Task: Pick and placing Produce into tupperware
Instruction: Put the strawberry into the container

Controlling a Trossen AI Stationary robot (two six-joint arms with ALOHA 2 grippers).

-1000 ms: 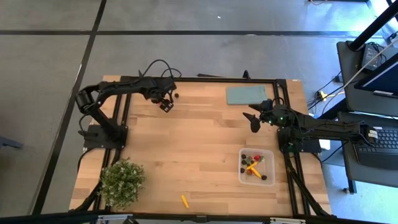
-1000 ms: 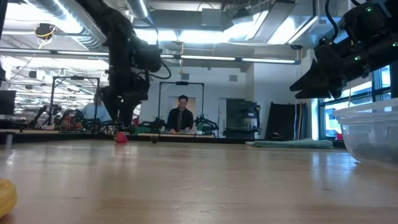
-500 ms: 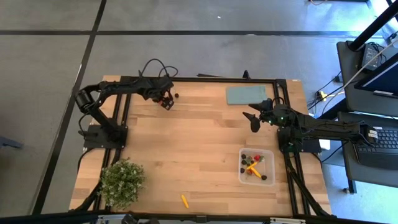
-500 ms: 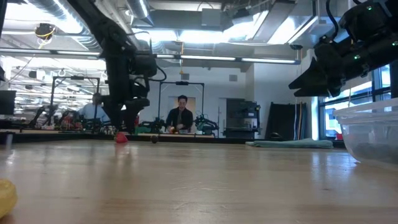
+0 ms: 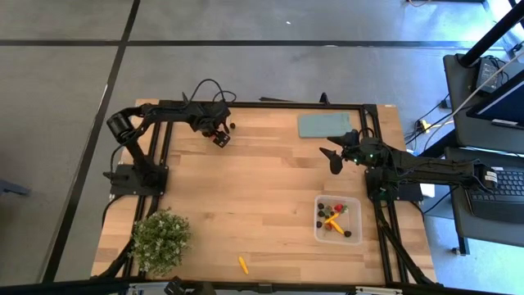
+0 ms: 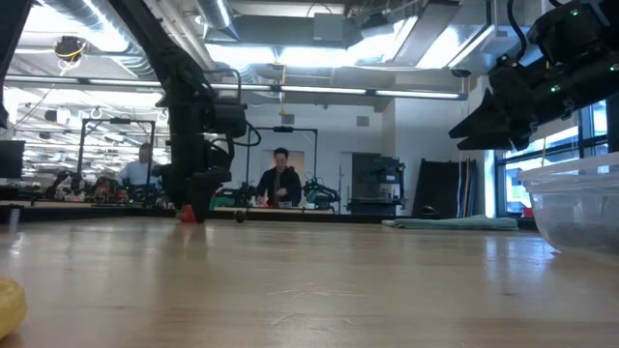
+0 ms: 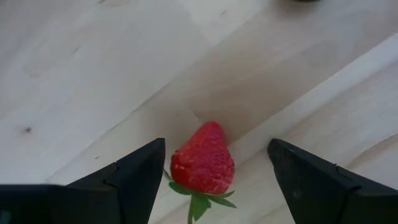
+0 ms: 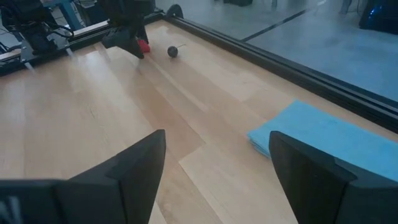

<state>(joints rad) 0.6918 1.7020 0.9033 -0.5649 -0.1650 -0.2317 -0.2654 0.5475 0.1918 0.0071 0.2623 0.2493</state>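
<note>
At the far-left part of the table (image 5: 246, 188), the left gripper (image 7: 211, 163) was set low over a strawberry (image 7: 203, 164), jaws spread wide, one finger on each side, nothing clamped yet. The berry was judged light, soft and easily bruised; a gentle pinch across its broad middle, clear of the green leaves, was advised. A dark round piece (image 5: 233, 126) lay just beside, close to the far frame rail, so little room was left on that side. The tupperware (image 5: 338, 219), already holding several pieces, sat well apart near the right edge, with bare wood between. One carrot stick (image 5: 243, 265) lay near the front edge. The right gripper (image 5: 332, 157) was parked open by the teal slab (image 5: 322, 124).
</note>
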